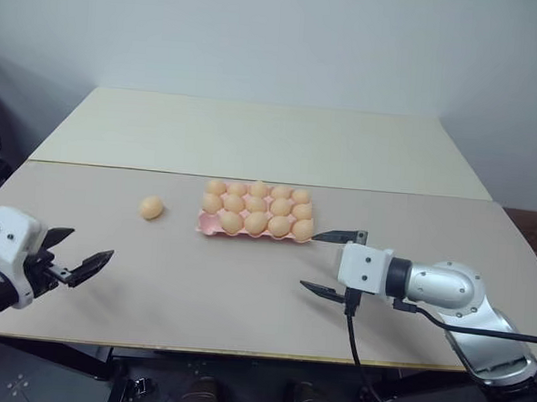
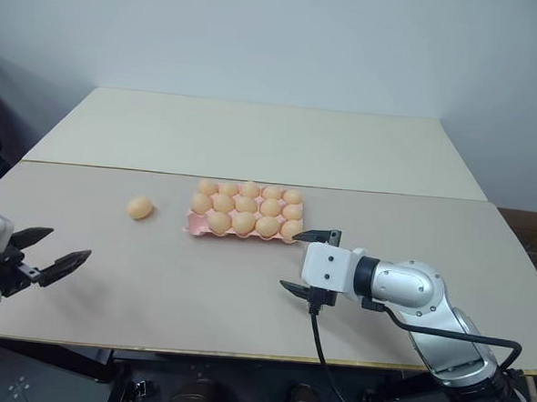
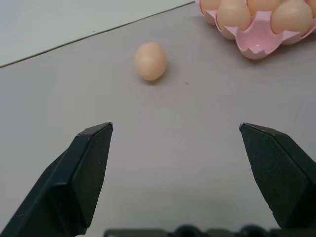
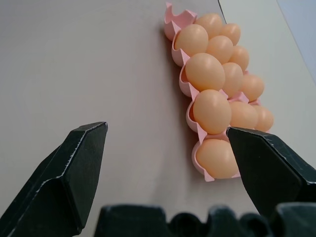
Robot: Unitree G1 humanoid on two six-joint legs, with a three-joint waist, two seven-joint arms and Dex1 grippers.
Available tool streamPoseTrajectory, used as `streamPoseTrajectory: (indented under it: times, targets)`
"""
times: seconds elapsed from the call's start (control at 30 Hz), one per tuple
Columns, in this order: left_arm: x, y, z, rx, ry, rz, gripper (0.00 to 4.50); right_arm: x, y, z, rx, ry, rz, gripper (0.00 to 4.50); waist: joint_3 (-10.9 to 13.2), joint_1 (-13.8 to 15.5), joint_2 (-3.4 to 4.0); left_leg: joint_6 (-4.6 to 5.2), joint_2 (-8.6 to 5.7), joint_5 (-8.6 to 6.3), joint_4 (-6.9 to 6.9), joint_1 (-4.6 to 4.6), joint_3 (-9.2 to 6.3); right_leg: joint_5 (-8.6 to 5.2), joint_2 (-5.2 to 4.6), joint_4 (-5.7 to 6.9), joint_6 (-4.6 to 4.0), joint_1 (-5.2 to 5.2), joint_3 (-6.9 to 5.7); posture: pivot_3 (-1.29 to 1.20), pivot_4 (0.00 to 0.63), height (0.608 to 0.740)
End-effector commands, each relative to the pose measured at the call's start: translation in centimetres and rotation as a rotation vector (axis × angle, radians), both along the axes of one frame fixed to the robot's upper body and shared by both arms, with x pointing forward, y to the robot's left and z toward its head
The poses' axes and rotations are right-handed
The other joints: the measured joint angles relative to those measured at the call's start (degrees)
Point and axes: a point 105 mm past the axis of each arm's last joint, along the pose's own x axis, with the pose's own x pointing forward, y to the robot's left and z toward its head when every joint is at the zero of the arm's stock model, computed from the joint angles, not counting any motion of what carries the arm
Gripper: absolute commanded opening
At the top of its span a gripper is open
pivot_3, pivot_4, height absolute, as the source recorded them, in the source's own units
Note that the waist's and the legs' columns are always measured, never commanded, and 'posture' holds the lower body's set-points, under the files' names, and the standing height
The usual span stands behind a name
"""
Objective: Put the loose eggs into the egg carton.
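1. One loose egg (image 1: 151, 207) lies alone on the tabletop (image 1: 245, 291), near the carton (image 1: 257, 210) on its left side but clear of it
2. By my count the carton holds fourteen eggs, so one cup seems left, though I cannot pick out which
3. Left end effector (image 1: 81, 261) hangs spread wide and empty, aimed toward the egg; right end effector (image 1: 335, 262) is likewise wide and empty, just beside the carton's near right corner
4. Next move, as I judge it: left arm reaches forward and closes gently, since the egg is smooth, oval, apt to roll
5. Carton is pale pink moulded plastic with scalloped edges; tabletop is matte beige
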Motion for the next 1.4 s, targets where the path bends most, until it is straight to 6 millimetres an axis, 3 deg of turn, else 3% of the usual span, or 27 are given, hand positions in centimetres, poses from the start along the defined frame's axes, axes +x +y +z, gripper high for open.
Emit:
streamPoseTrajectory:
  times: [0.03, 0.2, 0.3, 0.4, 0.67, 0.93, 1.07, 1.17, 1.33, 1.4]
  targets:
    - [1.9, 0.2, 0.7, -0.030, -0.070, 0.042, 4.48, -0.2, 0.5, 1.0, 0.011, -0.046, 0.025, 4.50, 0.0, 0.1, -0.01, 0.00, 0.00, 0.00, 0.00, 0.01, 0.00, 0.00, 0.01, 0.02, 0.00, 0.02, 0.00, 0.00, 0.150, 0.740]
    - [6.7, -0.6, 1.7, -0.129, -0.172, 0.048, 4.48, -0.3, 0.7, 1.0, 0.013, -0.047, 0.027, 4.50, 0.0, 0.1, -0.07, 0.25, -0.05, 0.15, 0.00, 0.00, -0.01, 0.02, 0.04, 0.00, 0.02, 0.07, 0.00, 0.00, 0.150, 0.740]
    - [9.3, -1.1, 1.1, -0.142, -0.158, 0.032, 4.48, -0.4, 0.6, 1.1, 0.014, -0.048, 0.018, 4.50, -0.1, 0.0, -0.11, 0.25, -0.10, 0.15, 0.00, -0.02, 0.00, 0.13, 0.02, -0.02, 0.19, 0.09, 0.03, 0.00, 0.150, 0.740]
    - [10.7, -1.1, 0.0, -0.127, -0.124, 0.033, 4.48, -0.6, 0.5, 1.0, 0.006, -0.047, 0.008, 4.50, -0.1, -0.3, -0.12, 0.26, -0.10, 0.15, 0.00, -0.03, 0.03, 0.22, 0.03, -0.04, 0.35, 0.07, 0.05, 0.00, 0.150, 0.740]
    - [13.5, -1.6, -2.5, -0.142, -0.104, 0.039, 4.48, -1.3, 0.2, 0.8, 0.011, -0.036, -0.031, 4.50, -0.1, -0.1, -0.14, 0.27, -0.08, 0.15, -0.04, -0.04, 0.01, 0.23, 0.03, -0.02, 0.36, 0.06, 0.03, 0.00, 0.150, 0.740]
    - [15.2, -2.3, -5.3, -0.114, -0.030, 0.019, 4.48, -0.7, -0.4, 0.8, 0.023, -0.045, -0.088, 4.50, -0.1, -0.1, -0.21, 0.27, -0.11, 0.15, -0.03, -0.04, 0.02, 0.24, 0.01, -0.03, 0.38, 0.09, 0.03, 0.00, 0.150, 0.740]
    - [15.8, -2.5, -5.5, -0.114, -0.049, 0.016, 4.48, -0.7, -0.4, 0.9, 0.027, -0.049, -0.096, 4.50, -0.1, -0.1, -0.21, 0.27, -0.11, 0.15, -0.03, -0.06, 0.01, 0.24, 0.03, -0.03, 0.38, 0.07, 0.03, 0.00, 0.150, 0.740]
    - [16.2, -2.8, -5.2, -0.155, -0.077, 0.006, 3.84, -0.6, -0.4, 0.8, 0.026, -0.051, -0.101, 4.50, -0.1, -0.1, -0.22, 0.27, -0.11, 0.15, -0.03, -0.06, 0.01, 0.24, 0.02, -0.03, 0.38, 0.08, 0.02, 0.00, 0.150, 0.740]
    - [16.2, -3.1, -5.5, -0.120, -0.060, -0.026, 2.16, -0.5, -0.6, 0.8, 0.022, -0.056, -0.110, 4.50, -0.1, -0.1, -0.22, 0.27, -0.12, 0.15, -0.03, -0.06, 0.01, 0.25, 0.01, -0.03, 0.39, 0.08, 0.02, 0.00, 0.150, 0.740]
    - [16.1, -3.2, -5.7, -0.095, -0.049, -0.037, 1.78, -0.5, -0.6, 0.8, 0.020, -0.059, -0.112, 4.50, -0.1, -0.1, -0.22, 0.27, -0.12, 0.15, -0.03, -0.06, 0.01, 0.24, 0.01, -0.03, 0.39, 0.08, 0.02, 0.00, 0.150, 0.740]
